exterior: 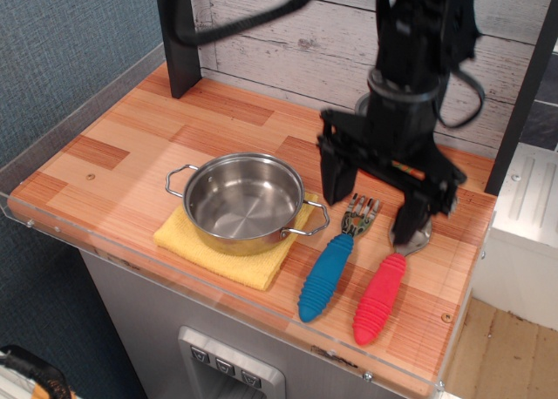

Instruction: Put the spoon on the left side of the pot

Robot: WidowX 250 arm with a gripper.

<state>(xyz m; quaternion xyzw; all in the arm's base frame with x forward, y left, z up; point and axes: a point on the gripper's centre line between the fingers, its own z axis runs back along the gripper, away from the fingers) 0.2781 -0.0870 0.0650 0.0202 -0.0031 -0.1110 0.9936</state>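
Hovering pincer: the black pincer hangs low over the right part of the worktop; its two fingers are spread wide apart and hold nothing; one finger is down near the fork's tines, the other finger is over the bowl of the spoon
Spoon: the spoon lies flat near the right front corner of the worktop; its red ribbed handle points to the front edge; its silver bowl is mostly hidden behind the right finger; whether the finger touches the bowl, I cannot tell
Fork: the fork with a blue handle lies just beside the spoon, on its left, almost parallel to it; it lies between the spoon and the pot
Pot: the pot is upright and empty; it stands on a yellow cloth near the front middle of the worktop; one wire handle points left, the other points right toward the fork
Can: the can is almost fully hidden behind the arm; I cannot tell more about it
Spoon and pot: the spoon is on the right side of the pot, apart from it; the worktop on the left side of the pot is bare wood
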